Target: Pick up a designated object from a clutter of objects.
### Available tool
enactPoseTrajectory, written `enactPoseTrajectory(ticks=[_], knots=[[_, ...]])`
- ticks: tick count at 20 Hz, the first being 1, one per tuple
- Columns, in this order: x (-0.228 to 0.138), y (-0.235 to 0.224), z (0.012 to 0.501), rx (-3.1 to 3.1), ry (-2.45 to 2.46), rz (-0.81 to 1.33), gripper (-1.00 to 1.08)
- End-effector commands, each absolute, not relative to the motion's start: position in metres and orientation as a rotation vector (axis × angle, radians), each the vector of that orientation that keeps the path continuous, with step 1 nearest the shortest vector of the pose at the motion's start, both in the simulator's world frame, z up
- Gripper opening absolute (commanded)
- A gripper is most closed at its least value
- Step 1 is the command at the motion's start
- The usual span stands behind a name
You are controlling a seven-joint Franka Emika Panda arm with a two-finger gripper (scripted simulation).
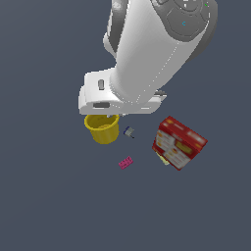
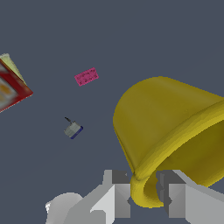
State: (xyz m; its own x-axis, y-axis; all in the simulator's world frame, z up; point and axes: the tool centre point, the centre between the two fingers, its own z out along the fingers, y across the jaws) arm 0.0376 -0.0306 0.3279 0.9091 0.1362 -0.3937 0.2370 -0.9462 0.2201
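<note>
The designated object is a bright yellow cup (image 1: 102, 129) with a thick rim, sitting just under my white hand (image 1: 115, 95) in the exterior view. The hand hides my fingertips there. In the wrist view the yellow cup (image 2: 166, 127) fills much of the picture. My gripper (image 2: 144, 180) straddles its rim, with one grey finger (image 2: 118, 192) outside the wall and the other inside, both against the rim. The rest of the clutter lies apart from the cup.
A red-and-yellow printed box (image 1: 179, 142) lies toward the exterior view's right. A tiny grey-blue piece (image 1: 129, 131) sits between the cup and the box. A tiny pink flat brick (image 1: 125, 163) lies nearer the camera. The floor is plain dark grey.
</note>
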Motion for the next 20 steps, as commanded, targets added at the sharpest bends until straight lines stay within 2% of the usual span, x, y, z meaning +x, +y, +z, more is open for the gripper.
enactPoseTrajectory(ticks=[1, 10, 20], knots=[[0.03, -0.017, 0.354, 2.809, 0.279, -0.549, -1.0], [0.014, 0.019, 0.422, 2.809, 0.278, -0.549, -1.0], [0.01, 0.032, 0.445, 2.809, 0.278, -0.549, -1.0]])
